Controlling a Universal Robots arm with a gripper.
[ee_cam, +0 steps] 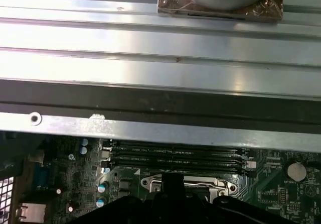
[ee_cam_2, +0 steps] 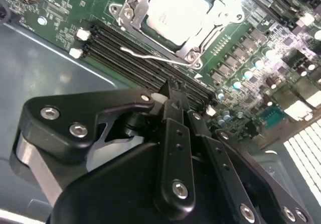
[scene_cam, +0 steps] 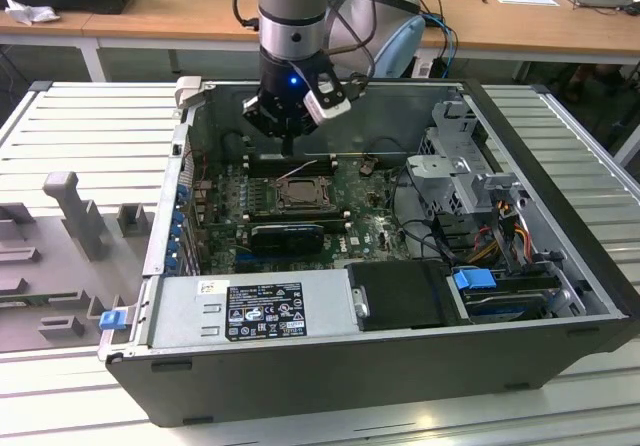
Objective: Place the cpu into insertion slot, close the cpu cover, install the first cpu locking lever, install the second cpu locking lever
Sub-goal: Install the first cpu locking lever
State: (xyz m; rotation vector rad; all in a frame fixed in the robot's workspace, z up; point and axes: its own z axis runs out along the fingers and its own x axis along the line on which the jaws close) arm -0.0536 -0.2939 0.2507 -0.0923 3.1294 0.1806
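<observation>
One cpu (ee_cam_2: pixel 175 10), a flat square chip with a pale, dull metal top, sits seated in the insertion slot (ee_cam_2: pixel 131 9) on the green motherboard (ee_cam_2: pixel 65 13). The cpu cover (ee_cam_2: pixel 200 43), a thin silver-grey frame plate with a large square cut-out, lies closed flat around the chip, its corner screws bright. One thin bent wire locking lever (ee_cam_2: pixel 145 57) stands raised at an angle from a socket corner, its free end over the long black memory slots (ee_cam_2: pixel 130 58).

In the exterior view the socket lies near the centre of the open computer case (scene_cam: pixel 560 266), and the gripper (scene_cam: pixel 288 148) hangs just above the board at roughly 12 o'clock from the socket. In the second wrist view the matte black, bolted fingers (ee_cam_2: pixel 175 133) stand pressed together with nothing between them, tips (ee_cam_2: pixel 170 89) down at the memory slots.

A ribbed grey metal table (scene_cam: pixel 80 126) surrounds the case.
</observation>
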